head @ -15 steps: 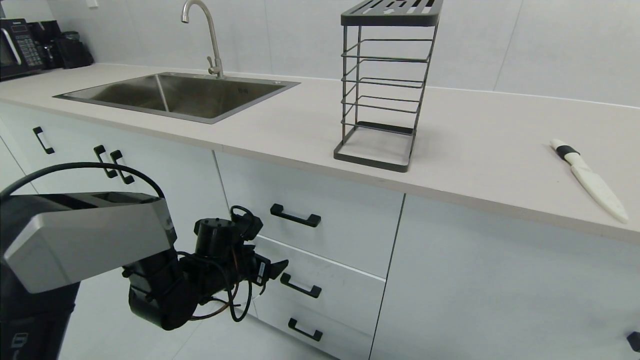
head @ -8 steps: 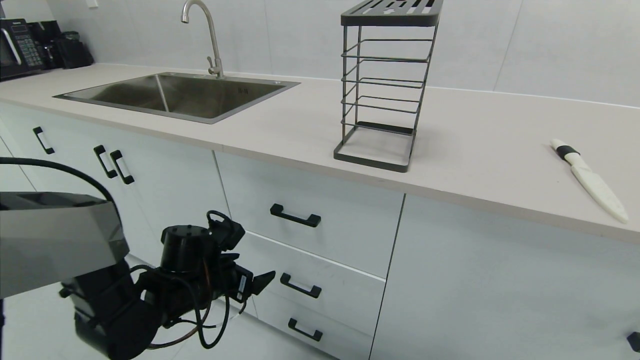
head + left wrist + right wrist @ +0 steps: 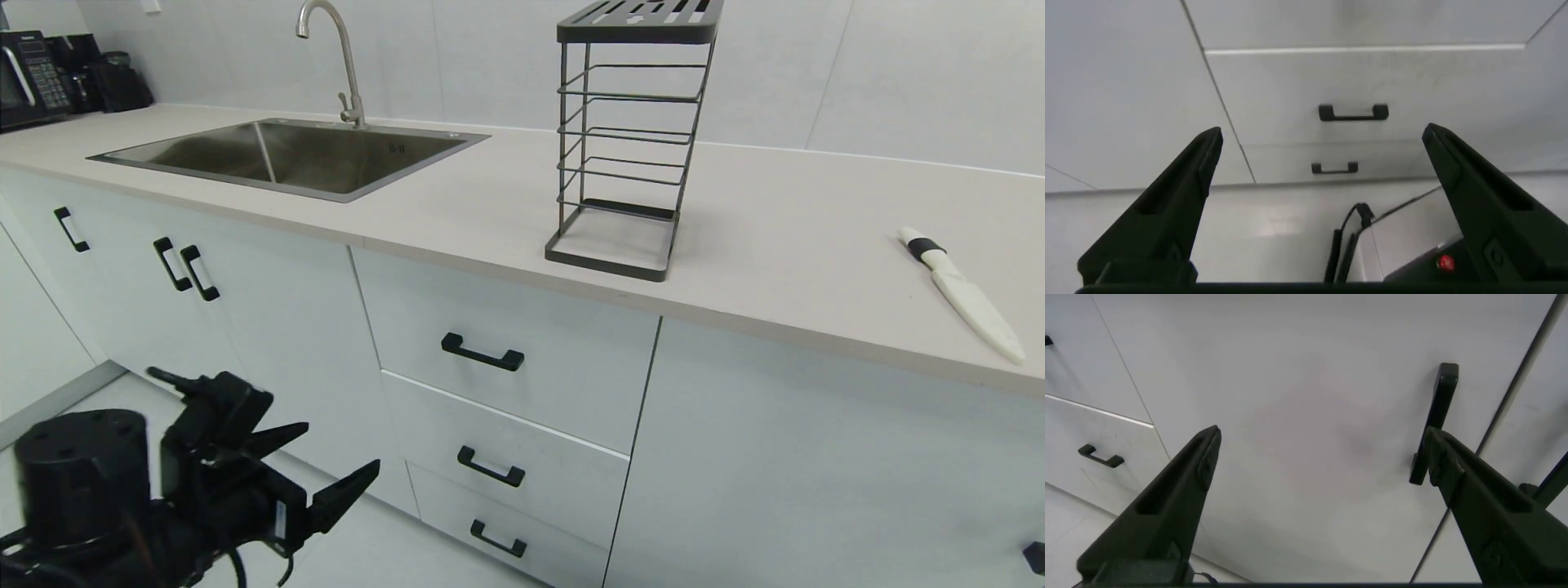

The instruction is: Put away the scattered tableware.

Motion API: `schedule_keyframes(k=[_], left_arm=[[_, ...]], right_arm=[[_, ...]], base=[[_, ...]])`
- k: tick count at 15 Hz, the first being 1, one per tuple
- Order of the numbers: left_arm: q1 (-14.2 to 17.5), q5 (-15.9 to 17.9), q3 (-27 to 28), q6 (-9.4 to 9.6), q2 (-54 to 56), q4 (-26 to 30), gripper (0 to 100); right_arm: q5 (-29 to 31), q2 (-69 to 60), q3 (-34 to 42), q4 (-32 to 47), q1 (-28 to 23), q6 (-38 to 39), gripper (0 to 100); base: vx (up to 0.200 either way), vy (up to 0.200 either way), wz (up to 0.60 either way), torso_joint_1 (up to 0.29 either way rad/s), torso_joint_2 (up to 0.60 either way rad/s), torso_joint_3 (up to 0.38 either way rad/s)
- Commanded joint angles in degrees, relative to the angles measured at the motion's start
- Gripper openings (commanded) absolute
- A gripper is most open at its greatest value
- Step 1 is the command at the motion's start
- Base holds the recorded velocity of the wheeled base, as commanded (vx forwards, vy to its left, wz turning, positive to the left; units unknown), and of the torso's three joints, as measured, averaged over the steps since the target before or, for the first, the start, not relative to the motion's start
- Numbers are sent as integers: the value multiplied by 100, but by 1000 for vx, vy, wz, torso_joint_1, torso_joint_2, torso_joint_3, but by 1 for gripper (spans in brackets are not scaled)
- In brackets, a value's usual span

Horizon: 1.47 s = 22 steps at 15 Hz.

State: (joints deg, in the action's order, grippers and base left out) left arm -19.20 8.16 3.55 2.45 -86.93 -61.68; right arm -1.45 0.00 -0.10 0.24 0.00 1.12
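A white knife with a black band on its handle lies flat on the counter at the far right, near the front edge. A dark wire rack with a slotted top stands upright mid-counter. My left gripper hangs low in front of the cabinets, far below the counter, open and holding nothing. In the left wrist view the left gripper faces two drawer handles. My right gripper is open too, close to a white cabinet door with a black handle.
A steel sink with a tall tap is set into the counter's left part. Appliances stand at the far left. Drawers with black handles run below the counter. Bare counter lies between rack and knife.
My left arm has risen and swung left, away from the drawers; its gripper now sits higher and its open fingers show clearly. Knife and rack have not moved.
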Motion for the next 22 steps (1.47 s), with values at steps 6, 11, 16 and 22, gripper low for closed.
schedule_keyframes(k=[6,11,16,22], left_arm=[[1041,2,-346,-34,5010,2152,100],[1261,-33,278,-25,7278,4771,100],[1595,-42,111,-17,8219,5395,100],[1920,-209,-337,-25,8693,5852,100]], right_arm=[[-4,9,1,-7,0,-7,100],[13,9,1,-7,0,-7,100],[-4,9,1,-7,0,-7,100],[-4,9,1,-7,0,-7,100]], base=[[0,0,0,0,0,0],[0,0,0,0,0,0],[0,0,0,0,0,0],[0,0,0,0,0,0]])
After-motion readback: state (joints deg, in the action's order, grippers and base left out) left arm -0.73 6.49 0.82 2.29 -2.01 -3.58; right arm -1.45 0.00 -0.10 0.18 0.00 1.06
